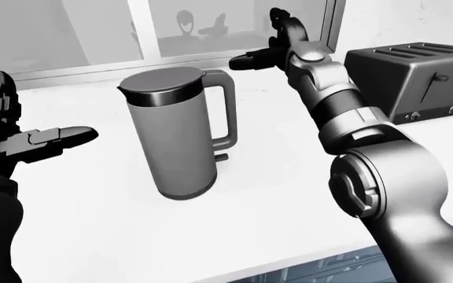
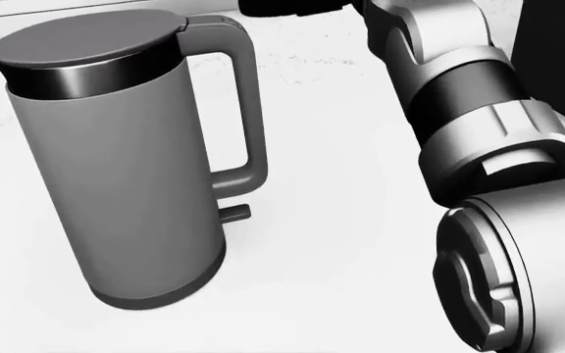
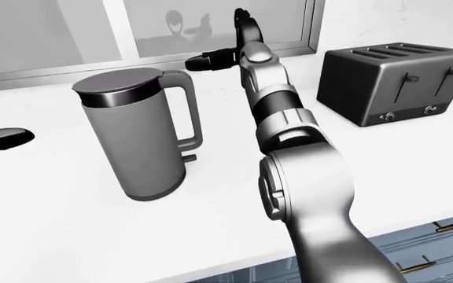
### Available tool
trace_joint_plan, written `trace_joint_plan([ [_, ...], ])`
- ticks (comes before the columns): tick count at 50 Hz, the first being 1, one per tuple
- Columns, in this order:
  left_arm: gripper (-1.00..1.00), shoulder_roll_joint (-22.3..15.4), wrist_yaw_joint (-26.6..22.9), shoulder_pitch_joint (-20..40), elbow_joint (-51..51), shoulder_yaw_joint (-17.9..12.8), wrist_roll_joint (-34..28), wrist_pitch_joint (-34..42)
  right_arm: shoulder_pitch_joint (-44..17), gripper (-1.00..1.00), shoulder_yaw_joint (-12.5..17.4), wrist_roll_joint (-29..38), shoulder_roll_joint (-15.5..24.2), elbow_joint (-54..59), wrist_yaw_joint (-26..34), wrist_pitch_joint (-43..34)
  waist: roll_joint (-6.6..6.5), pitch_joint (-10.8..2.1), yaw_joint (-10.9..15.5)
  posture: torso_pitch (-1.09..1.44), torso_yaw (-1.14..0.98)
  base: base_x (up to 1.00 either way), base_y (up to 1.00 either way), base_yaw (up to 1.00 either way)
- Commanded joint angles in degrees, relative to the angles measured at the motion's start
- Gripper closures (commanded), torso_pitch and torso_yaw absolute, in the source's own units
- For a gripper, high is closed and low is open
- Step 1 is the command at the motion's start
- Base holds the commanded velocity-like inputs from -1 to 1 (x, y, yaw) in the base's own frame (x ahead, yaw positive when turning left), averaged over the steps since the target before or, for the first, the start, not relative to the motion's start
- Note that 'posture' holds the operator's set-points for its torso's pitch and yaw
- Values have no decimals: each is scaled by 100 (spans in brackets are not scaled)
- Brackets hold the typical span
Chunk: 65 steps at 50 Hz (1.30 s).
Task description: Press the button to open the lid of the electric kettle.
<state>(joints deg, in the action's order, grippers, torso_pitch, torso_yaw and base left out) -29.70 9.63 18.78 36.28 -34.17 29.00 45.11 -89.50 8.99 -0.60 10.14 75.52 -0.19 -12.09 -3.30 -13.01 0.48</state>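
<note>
The electric kettle (image 1: 179, 132), a tall grey cylinder with a dark band under its closed lid (image 1: 163, 79), stands upright on the white counter (image 1: 274, 194), toward the counter's edge by the window and well apart from its near edge at the bottom of the left-eye view. Its handle (image 1: 225, 109) faces the view's right, with a small tab (image 1: 221, 157) sticking out near its base. The right hand (image 1: 267, 47) hangs above and to the right of the handle's top, fingers spread; one dark finger (image 1: 248, 60) points left toward the kettle's top without touching it, another stands up against the window. The left hand (image 1: 34, 141) hovers to the left of the kettle, near it but apart, its fingers extended toward the kettle's body and closed on nothing. The lid's button cannot be made out in any view. The head view is a close crop: it shows the kettle large, with only a sliver of the right hand's dark finger at the top edge, and the right forearm and elbow filling its right side; the left hand does not show there. The right-eye view cuts the left hand down to a dark fingertip at its left edge. The two eye views show a black toaster (image 3: 395, 82) standing at the counter's right, well apart from the kettle.
</note>
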Motion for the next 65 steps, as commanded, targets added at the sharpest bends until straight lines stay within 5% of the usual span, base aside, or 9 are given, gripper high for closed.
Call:
trace_joint_plan([
  [1, -100, -95, -1, 122, 103, -41, -7, -147, -263, -100, 5, 5, 58, -242, -5, 167, -24, -75, -1, -33, 0, 0, 0, 0],
  [65, -100, -151, 7, 77, 109, -129, 38, -140, -237, -100, 0, 97, -141, -202, -294, 336, -48, -73, 1, -33, 0, 0, 0, 0],
])
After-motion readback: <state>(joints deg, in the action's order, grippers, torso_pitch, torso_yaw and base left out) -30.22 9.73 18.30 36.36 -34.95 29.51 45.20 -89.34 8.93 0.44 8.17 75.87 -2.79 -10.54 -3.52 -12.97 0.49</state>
